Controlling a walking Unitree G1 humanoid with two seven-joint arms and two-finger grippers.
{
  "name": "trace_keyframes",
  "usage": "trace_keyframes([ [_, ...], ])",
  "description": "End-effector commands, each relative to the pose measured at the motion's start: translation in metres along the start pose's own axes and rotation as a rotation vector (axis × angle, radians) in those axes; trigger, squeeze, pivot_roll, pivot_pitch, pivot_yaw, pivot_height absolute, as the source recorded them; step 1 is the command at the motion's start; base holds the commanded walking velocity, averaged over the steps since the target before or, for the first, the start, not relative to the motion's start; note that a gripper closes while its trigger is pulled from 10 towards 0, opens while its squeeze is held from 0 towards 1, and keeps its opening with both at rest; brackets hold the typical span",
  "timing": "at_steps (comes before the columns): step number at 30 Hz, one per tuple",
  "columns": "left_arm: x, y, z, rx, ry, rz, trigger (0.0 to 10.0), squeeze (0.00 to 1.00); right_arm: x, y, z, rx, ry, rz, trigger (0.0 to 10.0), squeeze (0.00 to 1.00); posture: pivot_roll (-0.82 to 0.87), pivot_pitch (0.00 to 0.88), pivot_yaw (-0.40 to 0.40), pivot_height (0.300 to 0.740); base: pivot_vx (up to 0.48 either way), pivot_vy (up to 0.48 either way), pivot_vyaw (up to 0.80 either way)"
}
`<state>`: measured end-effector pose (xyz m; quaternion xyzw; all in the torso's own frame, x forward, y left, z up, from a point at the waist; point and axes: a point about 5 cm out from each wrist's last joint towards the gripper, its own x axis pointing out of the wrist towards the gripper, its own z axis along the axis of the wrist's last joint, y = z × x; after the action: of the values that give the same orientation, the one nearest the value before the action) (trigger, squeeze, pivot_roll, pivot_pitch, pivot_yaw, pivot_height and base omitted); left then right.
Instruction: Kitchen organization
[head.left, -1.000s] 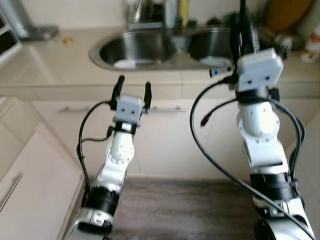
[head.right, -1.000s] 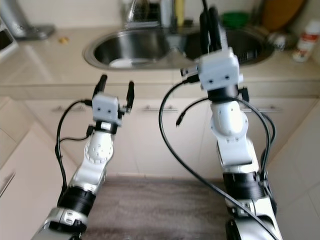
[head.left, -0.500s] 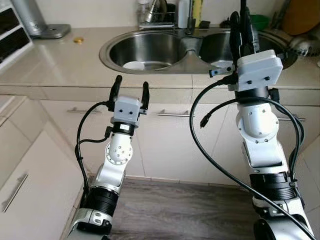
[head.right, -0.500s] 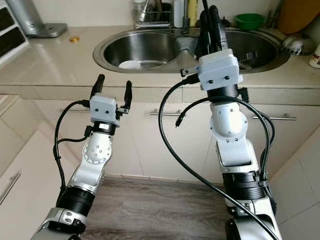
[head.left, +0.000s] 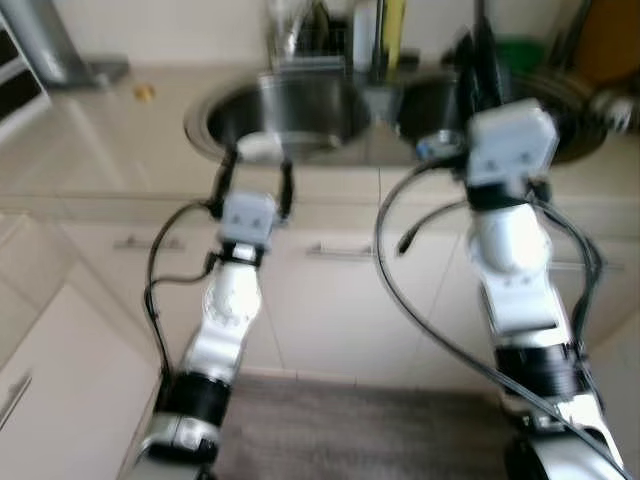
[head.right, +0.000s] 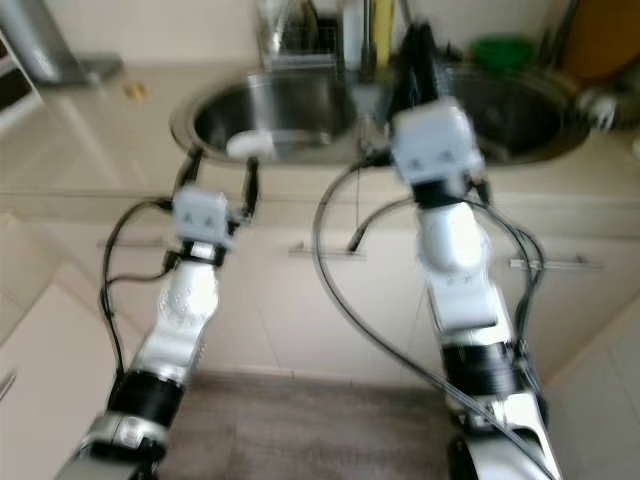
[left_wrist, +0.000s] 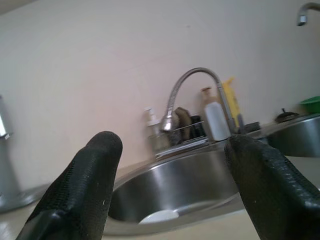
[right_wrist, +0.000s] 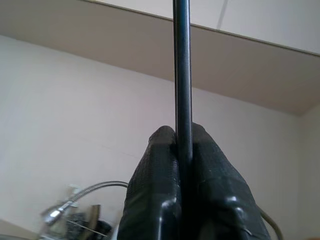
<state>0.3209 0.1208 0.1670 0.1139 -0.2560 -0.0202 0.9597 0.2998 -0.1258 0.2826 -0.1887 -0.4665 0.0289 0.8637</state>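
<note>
Before the double sink (head.left: 300, 110), both silver arms are raised over the near counter edge. The right gripper (right_wrist: 182, 150), held upright, is clamped on a thin black rod (right_wrist: 182, 70); the left gripper (head.left: 257, 180) is spread wide, holding nothing, near the white dish (left_wrist: 159, 216) in the left basin.

Head cams are looking down over both arms at the double stainless steel sink (head.left: 300, 115). Left wrist cam is sitting low near the counter edge, sharing that basin and the curved chrome faucet (left_wrist: 192, 95); right wrist cam is tilting up toward the wall.
</note>
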Motion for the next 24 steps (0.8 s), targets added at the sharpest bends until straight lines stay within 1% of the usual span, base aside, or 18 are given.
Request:
trace_keyframes([
  [1,0.0023,-0.0057,0.0037,-0.012,-0.012,-0.015,10.0,0.0,0.0011,-0.0077,0.0003,-0.015,-0.007,-0.021,0.0,0.0,-0.17,0.0,0.053,0.74,0.311,0.0,0.0],
  [24,0.003,-0.0055,0.0039,-0.012,-0.013,-0.018,10.0,0.0,-0.0006,-0.007,-0.0031,-0.003,0.005,-0.03,0.0,0.0,-0.17,0.0,0.055,0.74,0.33,0.0,0.0],
])
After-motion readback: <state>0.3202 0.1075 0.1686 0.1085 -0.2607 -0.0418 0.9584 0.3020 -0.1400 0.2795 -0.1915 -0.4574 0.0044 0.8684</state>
